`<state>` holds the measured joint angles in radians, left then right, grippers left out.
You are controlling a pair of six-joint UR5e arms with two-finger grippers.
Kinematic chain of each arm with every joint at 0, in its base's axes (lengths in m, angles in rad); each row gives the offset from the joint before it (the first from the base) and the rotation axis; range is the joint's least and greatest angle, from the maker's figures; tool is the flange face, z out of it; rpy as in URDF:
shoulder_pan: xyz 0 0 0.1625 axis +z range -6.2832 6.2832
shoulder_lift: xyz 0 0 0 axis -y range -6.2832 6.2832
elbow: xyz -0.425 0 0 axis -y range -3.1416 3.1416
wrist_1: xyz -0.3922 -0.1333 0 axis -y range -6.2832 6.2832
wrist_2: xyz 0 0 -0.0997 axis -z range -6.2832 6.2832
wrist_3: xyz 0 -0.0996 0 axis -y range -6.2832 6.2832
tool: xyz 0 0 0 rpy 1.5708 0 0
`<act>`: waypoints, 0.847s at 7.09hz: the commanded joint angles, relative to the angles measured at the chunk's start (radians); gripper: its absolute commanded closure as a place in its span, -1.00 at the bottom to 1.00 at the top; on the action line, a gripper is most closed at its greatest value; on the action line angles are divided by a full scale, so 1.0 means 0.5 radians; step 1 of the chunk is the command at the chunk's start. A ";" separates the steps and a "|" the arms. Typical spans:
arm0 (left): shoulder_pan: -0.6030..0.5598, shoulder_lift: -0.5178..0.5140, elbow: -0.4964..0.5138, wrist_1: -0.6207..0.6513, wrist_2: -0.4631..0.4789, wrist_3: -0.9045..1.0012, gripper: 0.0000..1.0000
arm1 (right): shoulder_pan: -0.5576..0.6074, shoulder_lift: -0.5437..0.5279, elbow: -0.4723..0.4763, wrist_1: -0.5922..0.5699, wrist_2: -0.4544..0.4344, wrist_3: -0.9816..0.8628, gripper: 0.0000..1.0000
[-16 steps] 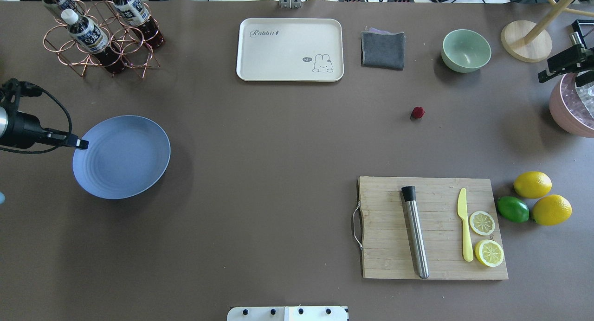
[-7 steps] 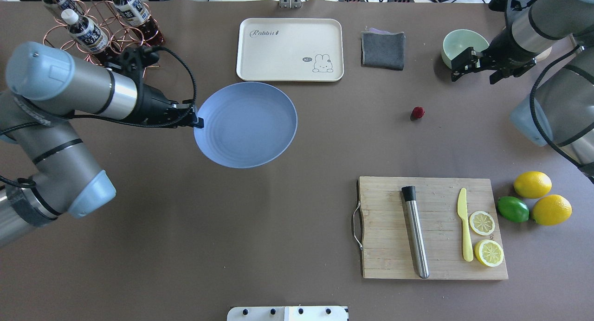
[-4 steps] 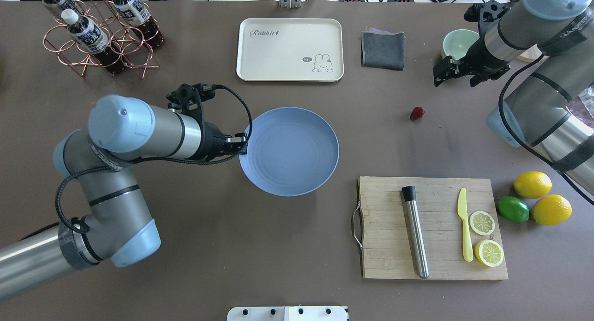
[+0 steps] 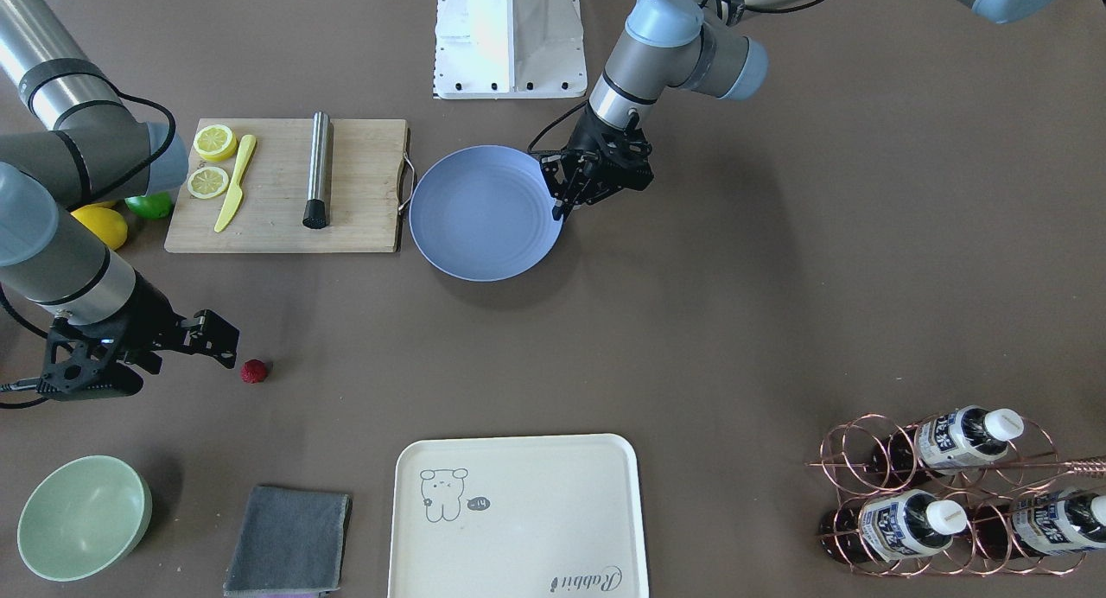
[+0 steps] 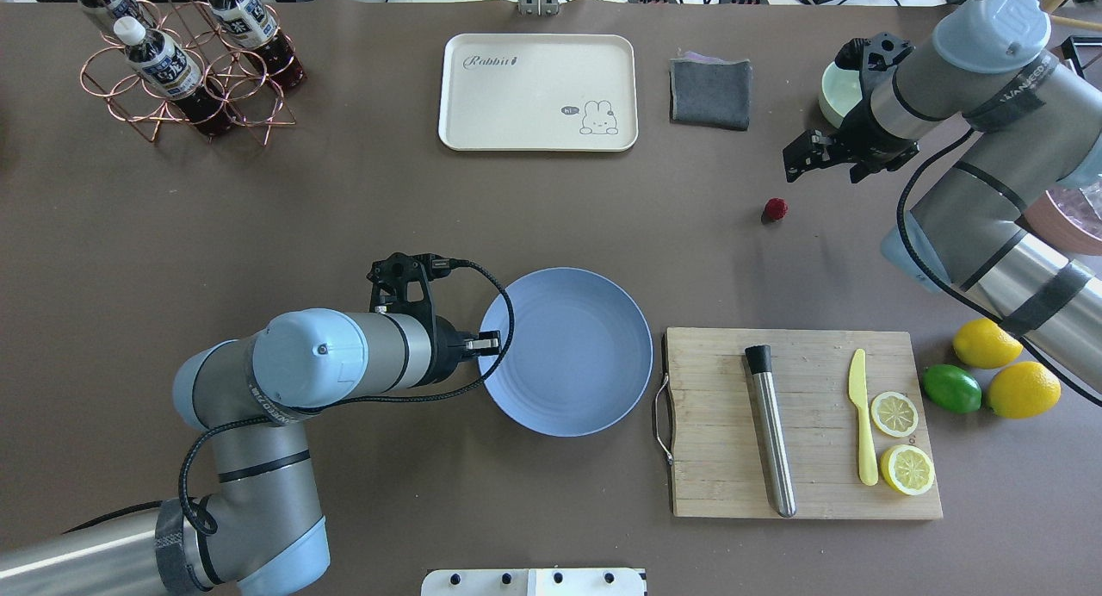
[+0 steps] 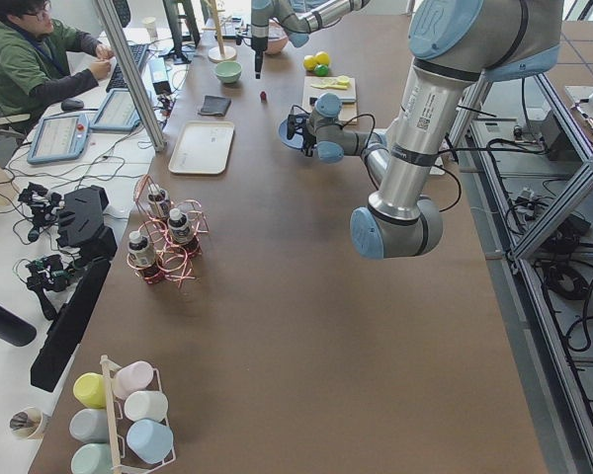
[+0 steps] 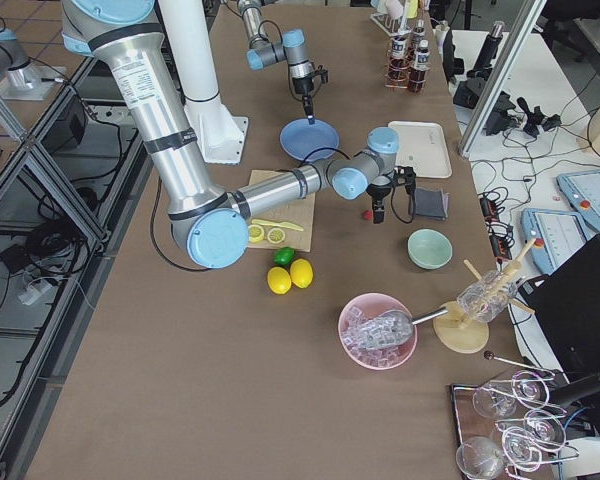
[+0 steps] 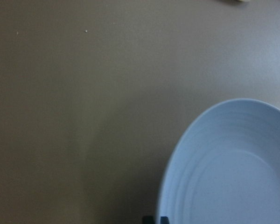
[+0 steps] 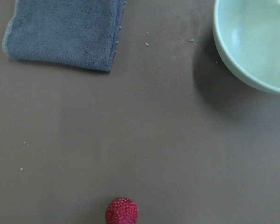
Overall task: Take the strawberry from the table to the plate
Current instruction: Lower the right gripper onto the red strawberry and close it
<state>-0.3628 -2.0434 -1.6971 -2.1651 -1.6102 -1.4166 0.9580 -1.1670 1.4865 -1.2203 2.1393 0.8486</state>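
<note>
The left jaws pinch the plate [image 5: 585, 355] at its 9 o'clock rim; the right jaws, spread, hover near the strawberry [image 5: 776, 208] on the desk [image 5: 430, 217].

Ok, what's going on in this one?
The left end effector grips the blue-grey plate by its rim, right next to the cutting board. The right end effector hovers open close beside the strawberry, which lies on the table, not yet picked up. The plate is empty.
</note>
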 commanded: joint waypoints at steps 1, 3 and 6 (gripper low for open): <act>0.017 -0.003 0.044 -0.005 0.027 -0.008 1.00 | -0.084 0.012 0.000 0.002 -0.093 0.082 -1.00; 0.014 -0.003 0.044 -0.005 0.027 -0.008 1.00 | -0.133 0.055 -0.034 -0.002 -0.161 0.125 -1.00; 0.011 -0.006 0.038 -0.002 0.024 -0.005 1.00 | -0.155 0.094 -0.171 0.078 -0.195 0.125 -1.00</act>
<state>-0.3571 -2.0458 -1.6774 -2.1665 -1.5983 -1.4194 0.8845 -1.1228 1.4267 -1.2019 2.0453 0.9107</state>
